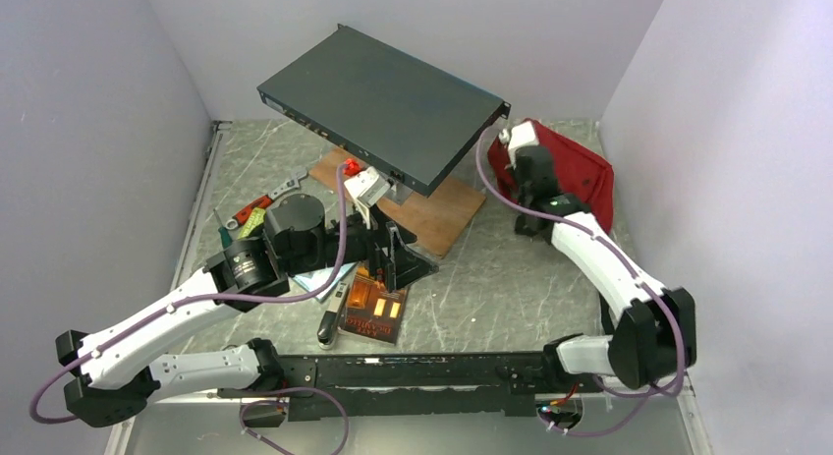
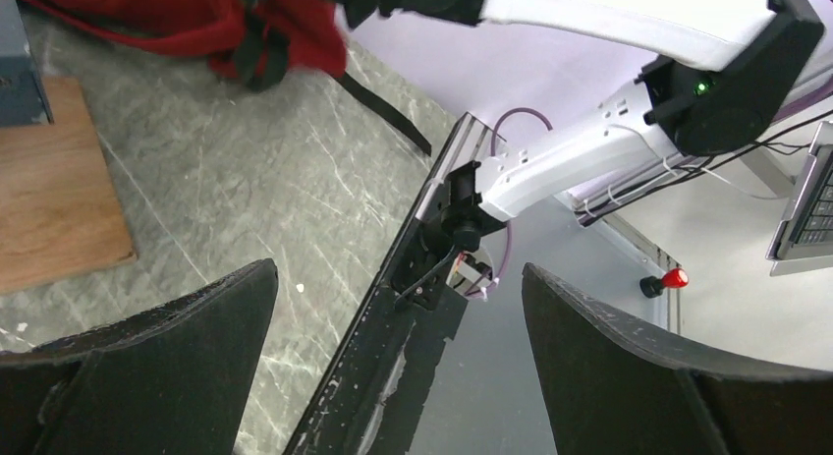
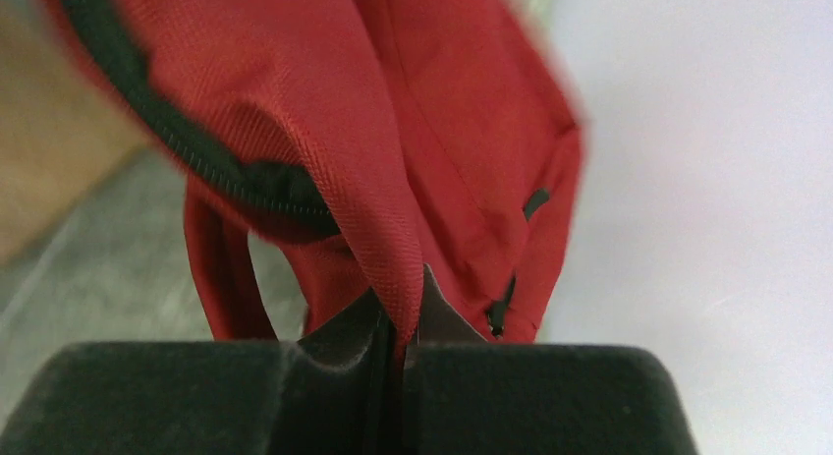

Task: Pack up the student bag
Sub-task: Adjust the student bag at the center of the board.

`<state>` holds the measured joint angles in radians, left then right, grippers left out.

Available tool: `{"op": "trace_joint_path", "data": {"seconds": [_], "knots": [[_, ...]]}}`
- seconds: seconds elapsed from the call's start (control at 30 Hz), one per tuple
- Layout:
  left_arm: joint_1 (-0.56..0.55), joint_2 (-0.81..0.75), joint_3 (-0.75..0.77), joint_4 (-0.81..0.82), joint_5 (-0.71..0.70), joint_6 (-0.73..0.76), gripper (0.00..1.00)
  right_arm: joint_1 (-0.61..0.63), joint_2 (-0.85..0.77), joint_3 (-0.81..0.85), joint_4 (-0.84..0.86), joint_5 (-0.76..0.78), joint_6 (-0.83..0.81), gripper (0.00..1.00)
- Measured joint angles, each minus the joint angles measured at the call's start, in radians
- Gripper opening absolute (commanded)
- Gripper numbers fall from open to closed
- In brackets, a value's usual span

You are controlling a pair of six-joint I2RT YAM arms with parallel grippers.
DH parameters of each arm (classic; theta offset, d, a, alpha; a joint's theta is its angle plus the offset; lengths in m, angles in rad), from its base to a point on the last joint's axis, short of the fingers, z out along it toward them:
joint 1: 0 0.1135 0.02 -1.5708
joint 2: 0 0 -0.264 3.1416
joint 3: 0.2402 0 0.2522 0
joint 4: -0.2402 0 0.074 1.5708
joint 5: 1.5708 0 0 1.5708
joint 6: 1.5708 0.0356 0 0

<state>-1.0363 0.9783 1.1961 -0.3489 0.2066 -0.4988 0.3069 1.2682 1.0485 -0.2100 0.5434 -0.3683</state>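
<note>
Red student bag (image 3: 442,160) is being pinched by the right tool (image 3: 398,322) at the counter's (image 1: 511,273) far-right corner; left tool (image 2: 398,362) spread, empty; packing appears unstarted.

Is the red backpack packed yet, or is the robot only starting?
Only starting. Done: nothing looks packed. The dark book with orange squares and the red-handled tool lie out on the table, though the bag's inside is hidden. In hand: the right fingers are shut on a fold of the red soft fabric backpack. The left fingers are open and empty. Left: putting the things inside.
</note>
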Motion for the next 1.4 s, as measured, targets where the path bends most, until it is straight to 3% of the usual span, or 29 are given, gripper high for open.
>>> {"op": "trace_joint_path", "data": {"seconds": [0.17, 0.43, 0.57, 0.7, 0.8, 0.9, 0.93, 0.97, 1.1, 1.27, 1.4], "knots": [[0.0, -0.015, -0.063, 0.031, 0.016, -0.034, 1.0, 0.016, 0.045, -0.138, -0.167, -0.008, 0.252, 0.03], [0.0, -0.006, -0.108, 0.06, -0.001, -0.066, 1.0, 0.061, -0.169, -0.201, -0.304, -0.204, 0.472, 0.18], [0.0, -0.036, -0.143, 0.057, -0.087, -0.067, 1.0, 0.199, -0.183, -0.246, -0.298, -0.312, 0.607, 0.41], [0.0, -0.109, -0.207, 0.047, -0.2, -0.068, 1.0, 0.434, -0.182, -0.337, -0.266, -0.405, 0.772, 0.49], [0.0, -0.195, -0.298, 0.046, -0.288, -0.085, 1.0, 0.559, -0.185, -0.435, -0.201, -0.501, 0.89, 0.69], [0.0, -0.266, -0.398, 0.052, -0.339, -0.116, 1.0, 0.599, -0.245, -0.525, -0.142, -0.572, 0.978, 0.91], [0.0, -0.279, -0.43, 0.053, -0.35, -0.128, 1.0, 0.6, -0.286, -0.541, -0.138, -0.576, 0.998, 0.98], [0.0, -0.285, -0.458, 0.053, -0.361, -0.145, 1.0, 0.599, -0.325, -0.546, -0.146, -0.569, 1.014, 0.99], [-0.004, -0.224, -0.515, 0.076, -0.37, -0.204, 1.0, 0.537, -0.509, -0.504, -0.261, -0.406, 1.109, 0.95], [-0.076, -0.119, -0.584, 0.176, -0.409, -0.278, 1.0, 0.267, -0.631, -0.469, -0.38, -0.188, 1.19, 0.94], [-0.143, -0.008, -0.62, 0.28, -0.48, -0.411, 1.0, 0.069, -0.617, -0.469, -0.432, -0.12, 1.195, 0.91]]}}
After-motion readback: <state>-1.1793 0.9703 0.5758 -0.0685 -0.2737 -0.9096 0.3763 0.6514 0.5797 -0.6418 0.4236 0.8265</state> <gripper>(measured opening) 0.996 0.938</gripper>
